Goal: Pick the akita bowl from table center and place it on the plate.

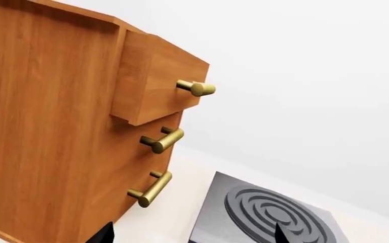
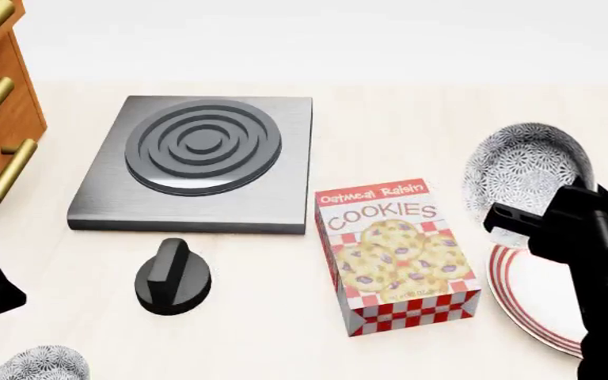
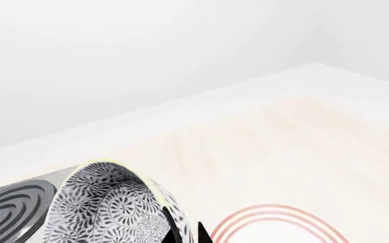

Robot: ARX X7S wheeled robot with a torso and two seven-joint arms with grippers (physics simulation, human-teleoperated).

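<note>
Speckled akita bowl [image 2: 526, 170] apparently pinched in right claw [image 2: 515, 222], tilted above plate [image 2: 531, 297]

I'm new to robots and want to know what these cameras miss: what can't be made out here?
- Plate: head view, the right arm covers part and the frame edge cuts it.
- Second bowl: head view, cut off at the bottom edge.
- Right end effector: holds the akita bowl; only fingertips show in the right wrist view.
- Left end effector: only two dark tips at the left wrist view's edge.
</note>
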